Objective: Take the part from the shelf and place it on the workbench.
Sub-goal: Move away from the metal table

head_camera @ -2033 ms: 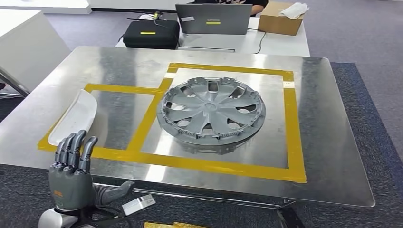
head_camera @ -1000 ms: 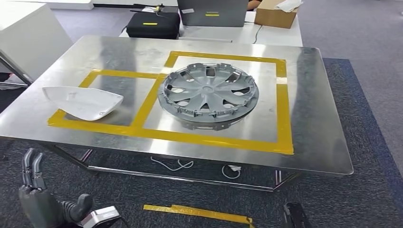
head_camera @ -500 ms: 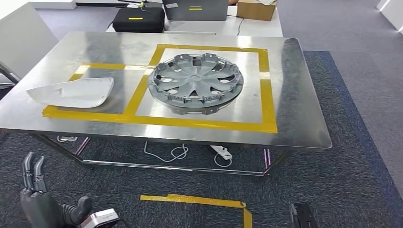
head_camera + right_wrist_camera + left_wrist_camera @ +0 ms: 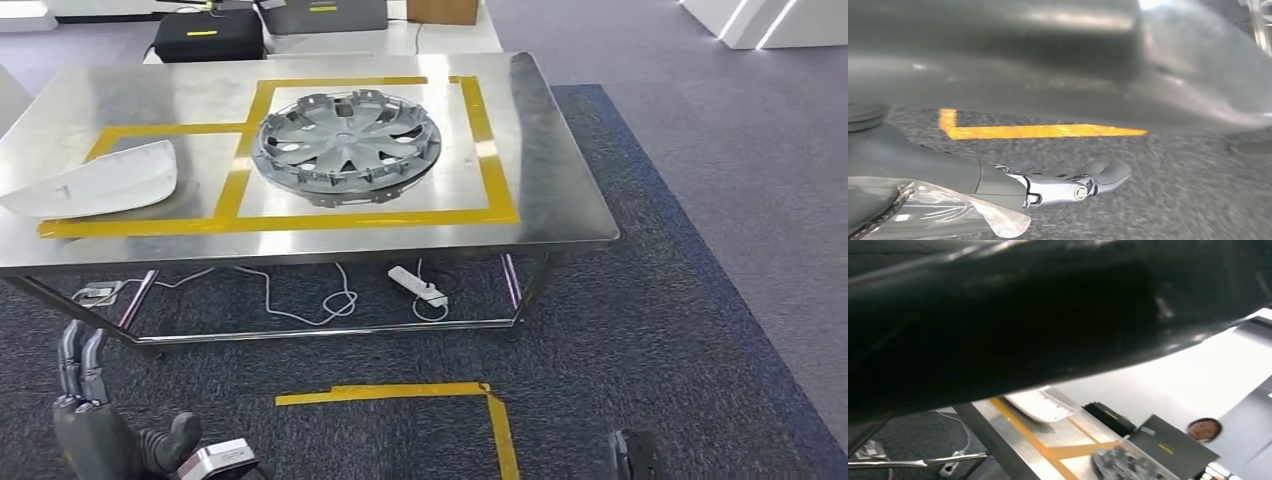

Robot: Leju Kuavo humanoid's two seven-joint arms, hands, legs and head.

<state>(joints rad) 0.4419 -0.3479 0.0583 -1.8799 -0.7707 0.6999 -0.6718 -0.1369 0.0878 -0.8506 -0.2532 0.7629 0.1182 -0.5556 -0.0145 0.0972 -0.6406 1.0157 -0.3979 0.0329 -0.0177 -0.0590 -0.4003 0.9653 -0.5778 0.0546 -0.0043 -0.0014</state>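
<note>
The white curved part point(image 4: 95, 180) lies on the steel workbench point(image 4: 545, 150), partly inside the smaller yellow-taped square at its left end. A grey wheel cover point(image 4: 345, 145) sits in the larger taped square beside it. My left hand point(image 4: 95, 420) hangs low at the bottom left, well clear of the bench, fingers apart and holding nothing. In the right wrist view my right hand point(image 4: 1068, 182) hangs over the carpet with its fingers stretched out and nothing in them. The left wrist view catches the white part point(image 4: 1040, 405) and the wheel cover point(image 4: 1128, 465) across the bench top.
A power strip point(image 4: 418, 285) and loose cables lie on the carpet under the bench. Yellow tape point(image 4: 400, 395) marks the floor in front of me. A black case point(image 4: 208, 35) and a laptop point(image 4: 322, 12) stand on a table behind. A person point(image 4: 1204, 429) sits beyond it.
The whole view has pulled back from the bench and swung right, so the bench sits farther up and left. My left hand, at the bench edge two seconds ago, has dropped low.
</note>
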